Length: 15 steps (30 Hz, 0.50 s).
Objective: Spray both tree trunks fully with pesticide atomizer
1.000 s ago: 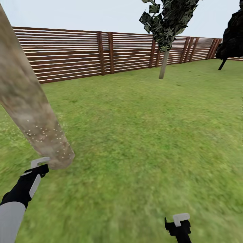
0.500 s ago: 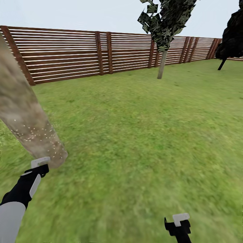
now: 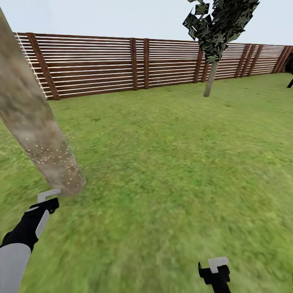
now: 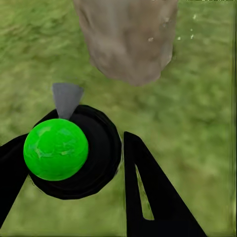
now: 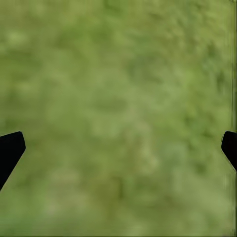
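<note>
A: Head view. The tree trunk (image 3: 34,126), thick with blotchy grey-brown bark, leans across the near left part of the lawn (image 3: 171,162), its base meeting the grass just ahead of the left gripper (image 3: 45,199). White pesticide specks (image 3: 53,156) are scattered over the lower trunk, sparser toward the base.

B: State of the left gripper?

A: Left wrist view: its black fingers (image 4: 148,192) are clamped on the pesticide atomizer (image 4: 69,150), a black round body with a bright green ball on top and a grey nozzle (image 4: 65,98) pointing at the trunk base (image 4: 129,39). One finger sits on each side of the body. A few white specks show on the bark and on the grass beside it. Nozzle and trunk are near, not touching.

B: Right gripper?

A: In the head view the right gripper (image 3: 215,272) sits low at the near edge of the lawn, over bare grass, well apart from the trunk. Right wrist view: two black fingertips (image 5: 10,150) at opposite sides of the picture, spread wide, nothing between them but grass (image 5: 118,113).

B: Surroundings?

A: Brown horizontal-slat fence (image 3: 106,65) runs along the far edge of the lawn. A thin-trunked small tree (image 3: 217,32) with dark foliage stands near the fence toward the far right. Part of a dark bush (image 3: 289,67) shows at the far right corner. Pale sky above.
</note>
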Available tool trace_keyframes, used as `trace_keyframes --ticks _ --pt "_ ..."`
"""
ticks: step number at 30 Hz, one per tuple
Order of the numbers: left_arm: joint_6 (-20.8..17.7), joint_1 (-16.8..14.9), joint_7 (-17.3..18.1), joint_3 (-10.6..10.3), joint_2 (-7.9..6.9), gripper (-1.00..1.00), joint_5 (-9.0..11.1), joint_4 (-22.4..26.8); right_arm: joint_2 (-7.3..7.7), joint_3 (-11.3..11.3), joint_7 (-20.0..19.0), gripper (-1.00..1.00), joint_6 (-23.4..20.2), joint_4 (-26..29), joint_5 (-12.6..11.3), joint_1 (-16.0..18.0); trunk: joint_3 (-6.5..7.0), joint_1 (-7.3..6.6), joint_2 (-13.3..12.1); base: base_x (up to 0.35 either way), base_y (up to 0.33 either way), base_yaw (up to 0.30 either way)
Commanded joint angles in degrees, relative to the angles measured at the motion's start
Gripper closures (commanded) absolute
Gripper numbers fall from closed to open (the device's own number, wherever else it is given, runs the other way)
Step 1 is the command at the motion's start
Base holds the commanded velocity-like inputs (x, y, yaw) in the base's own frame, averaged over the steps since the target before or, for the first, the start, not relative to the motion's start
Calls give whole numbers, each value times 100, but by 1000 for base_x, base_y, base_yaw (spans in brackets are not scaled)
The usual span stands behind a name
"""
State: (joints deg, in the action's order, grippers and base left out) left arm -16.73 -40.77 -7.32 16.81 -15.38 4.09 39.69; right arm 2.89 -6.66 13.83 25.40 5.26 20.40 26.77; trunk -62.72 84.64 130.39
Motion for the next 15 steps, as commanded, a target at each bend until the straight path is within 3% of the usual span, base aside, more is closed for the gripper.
trace_keyframes --ticks 1,15 --pt "-32 -2 -24 -3 0 100 40 11 -3 -46 14 -100 18 -7 61 4 -5 1 2 183 -235 11" --pt "-35 -2 -24 -3 -1 100 45 10 -6 -46 14 -100 18 -7 61 4 -5 1 2 191 -219 1"
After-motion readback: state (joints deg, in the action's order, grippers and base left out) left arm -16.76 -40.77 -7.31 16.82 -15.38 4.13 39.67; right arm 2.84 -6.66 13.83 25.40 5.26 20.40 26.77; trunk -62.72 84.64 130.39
